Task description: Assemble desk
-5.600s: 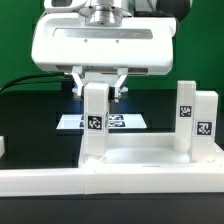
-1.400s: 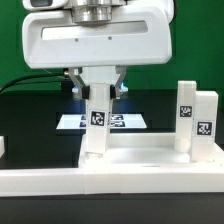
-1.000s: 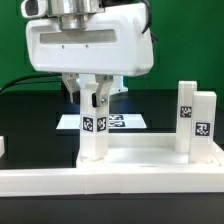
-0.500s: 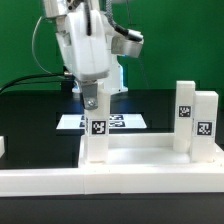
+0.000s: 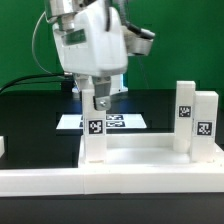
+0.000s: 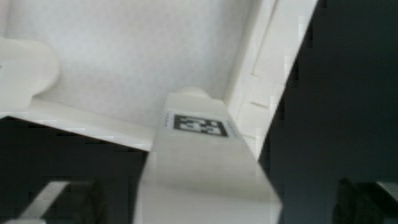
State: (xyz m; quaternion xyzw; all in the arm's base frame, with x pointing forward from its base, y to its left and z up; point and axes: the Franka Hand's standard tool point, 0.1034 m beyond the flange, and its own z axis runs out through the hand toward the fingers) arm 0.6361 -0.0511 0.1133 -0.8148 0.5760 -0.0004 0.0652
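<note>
The white desk panel [image 5: 140, 168] lies at the front with its rim up. One square white leg [image 5: 95, 138] stands upright in its corner on the exterior view's left, tag facing the camera. My gripper [image 5: 97, 101] is over this leg's top, turned edge-on to the exterior camera. In the wrist view the leg [image 6: 199, 160] runs between my fingers [image 6: 54, 200], with a dark gap on each side, so the jaws stand open around it. Two more tagged legs [image 5: 186, 118] [image 5: 205, 124] stand upright at the panel's other end. The panel's inner face [image 6: 125, 70] also shows in the wrist view.
The marker board [image 5: 125, 122] lies flat on the black table behind the panel. A long white rail [image 5: 60, 184] runs across the very front. A small white part [image 5: 3, 146] sits at the exterior view's left edge.
My gripper has turned about a quarter turn around the leg's axis, from broadside to edge-on. The leg stays upright in its corner, its tag a little lower than before.
</note>
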